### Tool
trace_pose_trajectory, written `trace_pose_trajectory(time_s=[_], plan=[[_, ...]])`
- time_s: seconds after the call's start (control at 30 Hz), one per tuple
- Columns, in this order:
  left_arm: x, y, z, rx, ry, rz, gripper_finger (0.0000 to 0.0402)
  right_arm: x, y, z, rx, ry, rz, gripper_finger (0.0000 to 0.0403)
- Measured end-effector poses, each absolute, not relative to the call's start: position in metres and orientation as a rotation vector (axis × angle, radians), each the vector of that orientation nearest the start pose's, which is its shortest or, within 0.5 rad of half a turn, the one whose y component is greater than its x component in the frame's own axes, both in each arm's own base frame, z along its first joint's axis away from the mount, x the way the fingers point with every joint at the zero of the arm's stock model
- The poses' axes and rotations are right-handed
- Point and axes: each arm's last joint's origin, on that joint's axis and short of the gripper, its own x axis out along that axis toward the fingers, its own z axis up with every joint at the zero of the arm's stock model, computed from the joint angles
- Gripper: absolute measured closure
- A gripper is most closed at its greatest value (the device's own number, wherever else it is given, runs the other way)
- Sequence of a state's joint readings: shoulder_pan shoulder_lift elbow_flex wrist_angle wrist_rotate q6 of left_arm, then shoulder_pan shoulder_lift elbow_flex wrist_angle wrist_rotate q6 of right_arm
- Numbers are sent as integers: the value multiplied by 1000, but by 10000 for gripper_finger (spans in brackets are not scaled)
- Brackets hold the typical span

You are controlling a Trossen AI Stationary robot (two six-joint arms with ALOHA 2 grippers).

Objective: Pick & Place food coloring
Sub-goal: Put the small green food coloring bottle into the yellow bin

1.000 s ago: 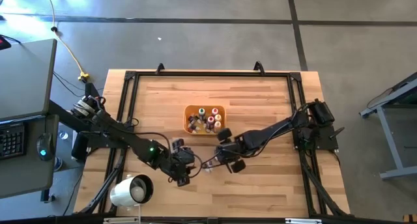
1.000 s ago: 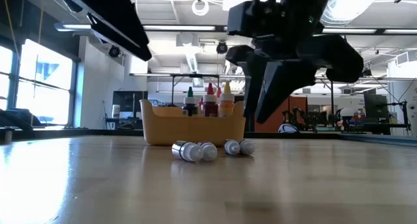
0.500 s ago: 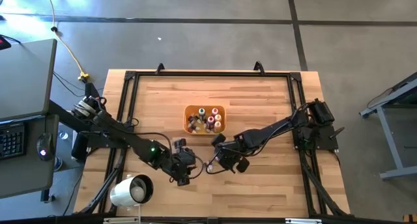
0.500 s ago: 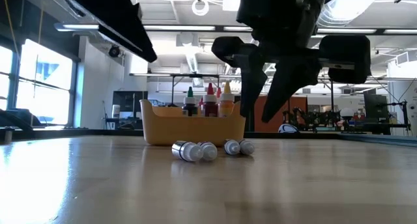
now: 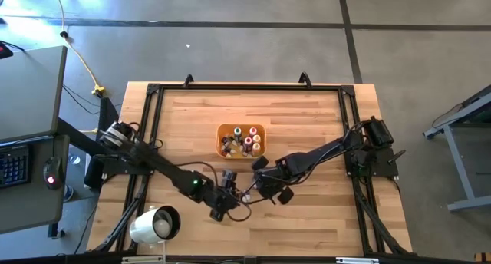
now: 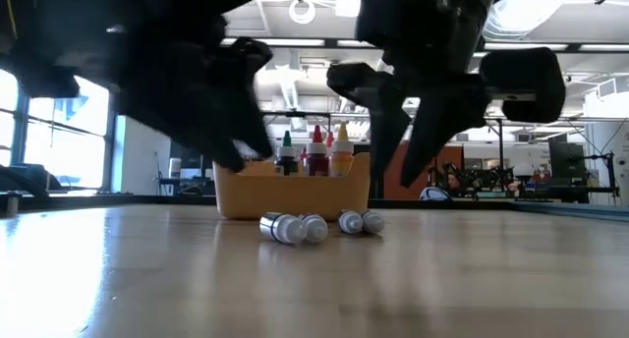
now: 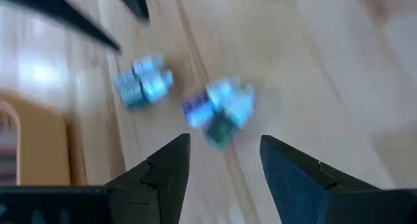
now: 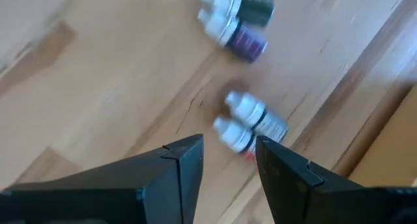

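Four small food coloring bottles (image 6: 314, 226) with pale caps lie on their sides on the table, in two pairs, just in front of the orange tray (image 6: 246, 196). More bottles (image 6: 316, 151) stand upright inside the tray. In the high view my left gripper (image 5: 232, 198) and right gripper (image 5: 254, 190) face each other over the lying bottles (image 5: 246, 194). My left gripper (image 7: 225, 152) is open above one blurred pair (image 7: 221, 110). My right gripper (image 8: 229, 149) is open above the other pair (image 8: 251, 126).
The orange tray (image 5: 227, 130) sits at the table's middle, just beyond the lying bottles. A white cylinder (image 5: 156, 225) lies at the table's near left corner. Black frame rails (image 5: 245, 87) run along the table's edges. Bare wood stretches to the near right.
My left arm has swung toward the table's right, bringing its gripper over the lying bottles, and it shows blurred. My right gripper has stayed nearly in place and turned about its wrist above the bottles. The bottles have stayed where they lay.
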State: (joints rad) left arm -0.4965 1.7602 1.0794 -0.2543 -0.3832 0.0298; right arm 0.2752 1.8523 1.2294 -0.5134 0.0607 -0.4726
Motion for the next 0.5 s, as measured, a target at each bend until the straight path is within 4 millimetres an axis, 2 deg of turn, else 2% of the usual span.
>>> trace_pose_trajectory(time_s=[0.13,0.33,0.5], plan=[[328,-153,174,401,819,-124,218,346,96,172,-548,1177,407,269],[345,-142,161,275,813,-211,218,326,89,167,-408,1430,307,269],[348,-139,146,268,854,-216,218,310,87,167,-411,1591,196,269]])
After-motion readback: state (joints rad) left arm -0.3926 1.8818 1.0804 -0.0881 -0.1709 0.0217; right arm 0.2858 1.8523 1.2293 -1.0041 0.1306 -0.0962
